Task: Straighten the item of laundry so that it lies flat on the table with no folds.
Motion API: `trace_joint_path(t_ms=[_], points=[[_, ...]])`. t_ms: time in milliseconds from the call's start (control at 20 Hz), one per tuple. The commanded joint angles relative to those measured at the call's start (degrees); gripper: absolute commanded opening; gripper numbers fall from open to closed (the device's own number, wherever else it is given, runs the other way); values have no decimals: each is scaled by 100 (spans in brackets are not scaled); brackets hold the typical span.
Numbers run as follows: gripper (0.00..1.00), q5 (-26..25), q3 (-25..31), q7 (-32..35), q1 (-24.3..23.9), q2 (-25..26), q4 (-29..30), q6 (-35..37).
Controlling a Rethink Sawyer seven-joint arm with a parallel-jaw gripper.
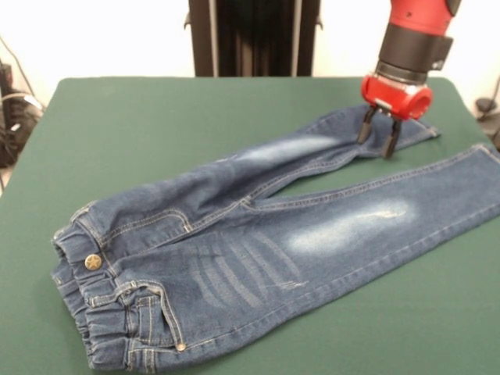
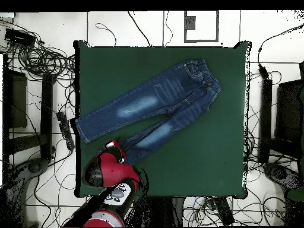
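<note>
The small dark blue jeans lie spread on the green table, waistband with brass button at the near left, both legs running up to the right. In the overhead view the jeans run diagonally, waistband at the upper right. My gripper is open, its two black fingers pointing down just above the far leg near its cuff end, holding nothing. In the overhead view the red gripper head hangs over that leg's cuff at the lower left. The near leg reaches the table's right edge.
The robot's black pedestal stands behind the table's far edge. Cables and equipment lie on the floor round the table. Bare green cloth spreads beside the jeans.
</note>
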Motion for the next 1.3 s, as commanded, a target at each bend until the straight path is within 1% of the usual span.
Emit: trace_joint_path(t_ms=[50,350,600,900,1000,1150,1200,1300], points=[[100,311,1806,1181,431,637,305,380],[100,141,1745,926,325,543,398,532],[100,-36,1817,886,192,659,483,318],[100,-178,1744,762,154,810,459,189],[100,-93,1726,793,183,822,464,282],[100,221,1694,963,271,818,502,607],[100,255,1678,954,280,814,505,712],[100,289,1451,868,490,817,444,818]])
